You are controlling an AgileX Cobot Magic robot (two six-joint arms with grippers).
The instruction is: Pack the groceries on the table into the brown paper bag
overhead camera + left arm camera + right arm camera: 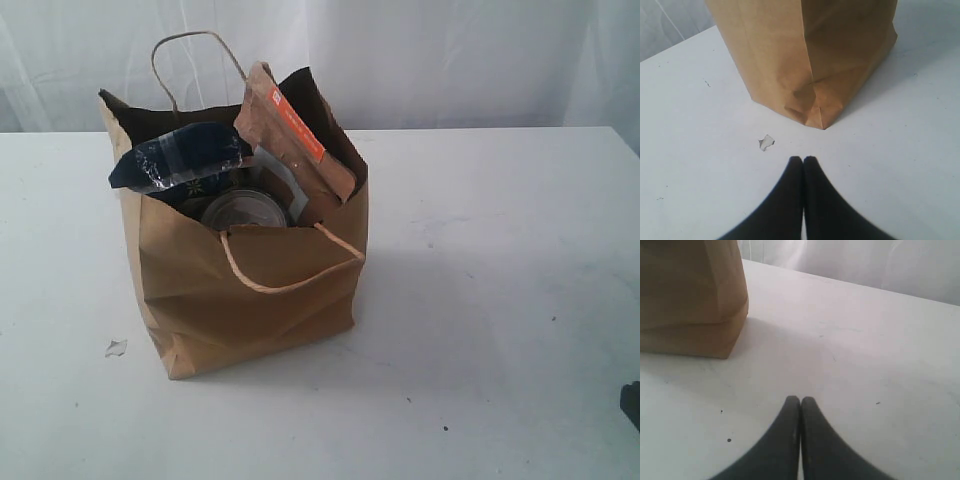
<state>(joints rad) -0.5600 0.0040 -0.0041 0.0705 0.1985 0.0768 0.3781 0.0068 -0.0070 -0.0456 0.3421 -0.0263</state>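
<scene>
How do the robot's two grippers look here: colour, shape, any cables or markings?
Both look alike. The left gripper has two matt black fingers, broad at the base and curving in to narrow rounded tips. The right gripper has the same black, tapered fingers. No cables, markings or labels show on either; the arms behind them are not visible in the wrist views.

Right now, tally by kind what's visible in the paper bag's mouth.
dark-blue spaghetti packet: 1
brown pouch: 1
pull-tab can: 1
pale item, kind unclear: 1
Total: 4 visible; deeper contents hidden.
</scene>
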